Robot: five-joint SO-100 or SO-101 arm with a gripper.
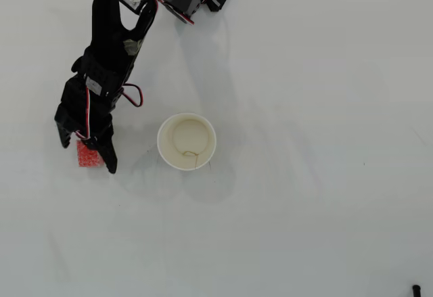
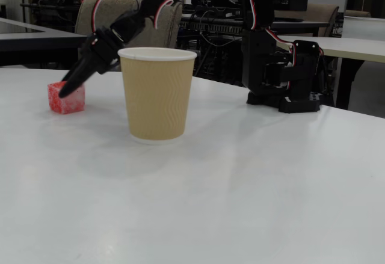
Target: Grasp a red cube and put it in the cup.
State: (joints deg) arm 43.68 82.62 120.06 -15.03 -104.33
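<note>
While the arm half hides the red cube (image 1: 88,155), the spread jaws straddle it beside the cup (image 1: 187,141).

Open table, one upright obstacle

The cup (image 1: 187,141) stood upright just right of the gripper (image 1: 86,155) in the overhead view, with bare table (image 1: 304,209) between them and all around; the red cube (image 1: 88,155) sat between the jaws, blocking nothing else.

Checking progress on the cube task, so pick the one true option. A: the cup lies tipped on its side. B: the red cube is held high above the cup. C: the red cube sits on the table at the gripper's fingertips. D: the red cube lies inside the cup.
C: the red cube rests on the table between the gripper's fingers, left of the upright, empty cup in the overhead view.
</note>
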